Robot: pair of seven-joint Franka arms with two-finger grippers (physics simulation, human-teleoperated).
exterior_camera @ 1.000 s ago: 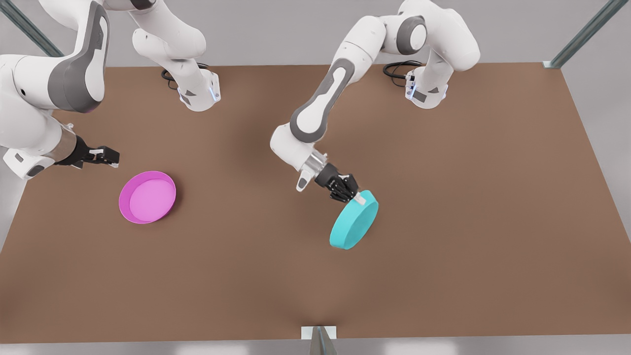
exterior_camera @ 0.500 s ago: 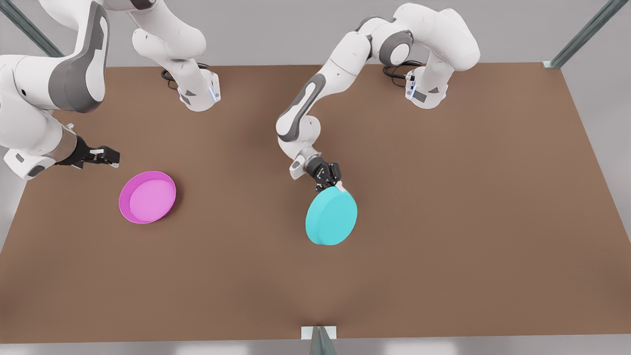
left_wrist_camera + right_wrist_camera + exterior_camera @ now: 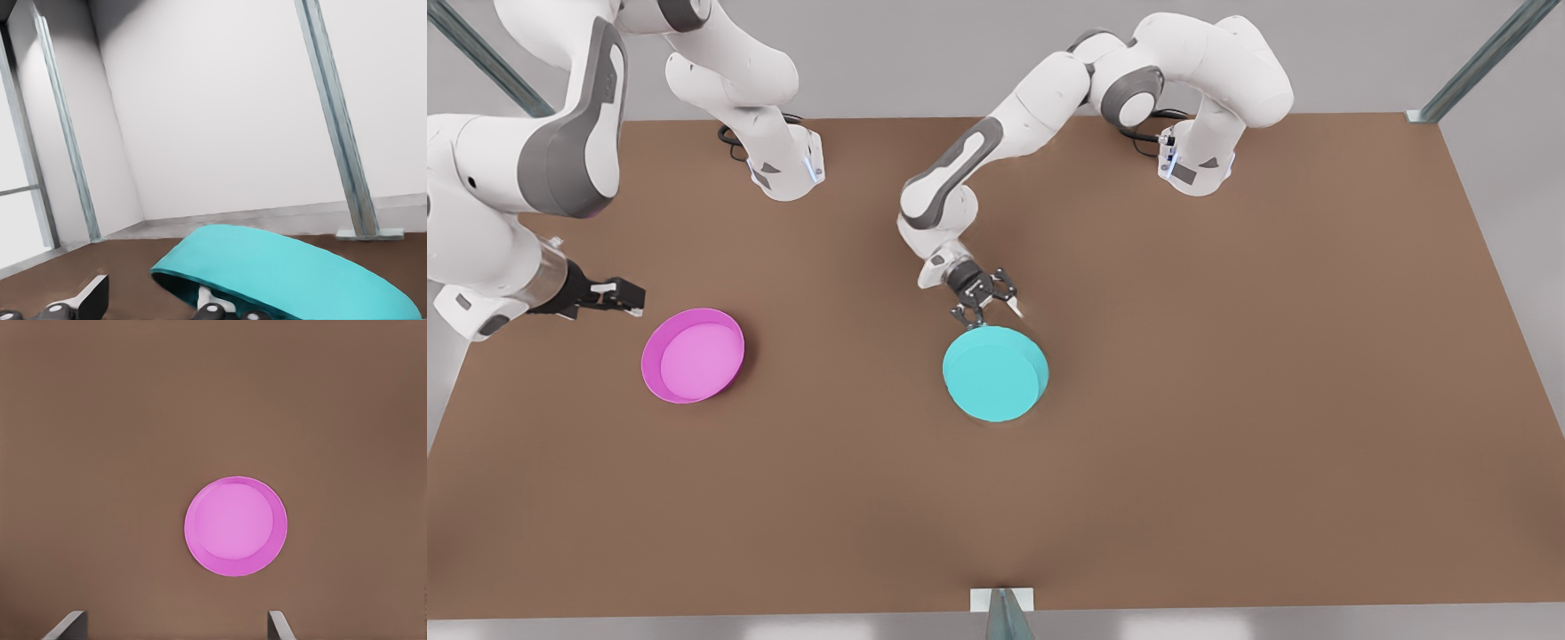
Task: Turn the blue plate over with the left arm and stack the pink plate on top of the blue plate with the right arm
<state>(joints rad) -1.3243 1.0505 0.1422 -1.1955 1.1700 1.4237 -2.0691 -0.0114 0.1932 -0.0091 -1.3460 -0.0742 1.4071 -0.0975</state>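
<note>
— Where is the shallow round cyan plastic plate (image 3: 996,373)?
— Upside down, flat base up, near the middle of the brown surface (image 3: 1227,400). The left claw (image 3: 986,301) sits just beside its far rim, fingers spread, released.
— And the magenta-pink round plastic plate (image 3: 693,355)?
— Upright toward the surface's left edge in the front view, with the right claw (image 3: 624,296) beside it, spread open, holding nothing.

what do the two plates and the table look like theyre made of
Blue plate: likely plastic; even cyan colour, smooth matte base, no pattern. Pink plate: seemingly the same plastic; uniform magenta rim, lighter inside, no gloss. Table: flat matte brown, without visible grain; could be board or laminate, hard to tell.
</note>
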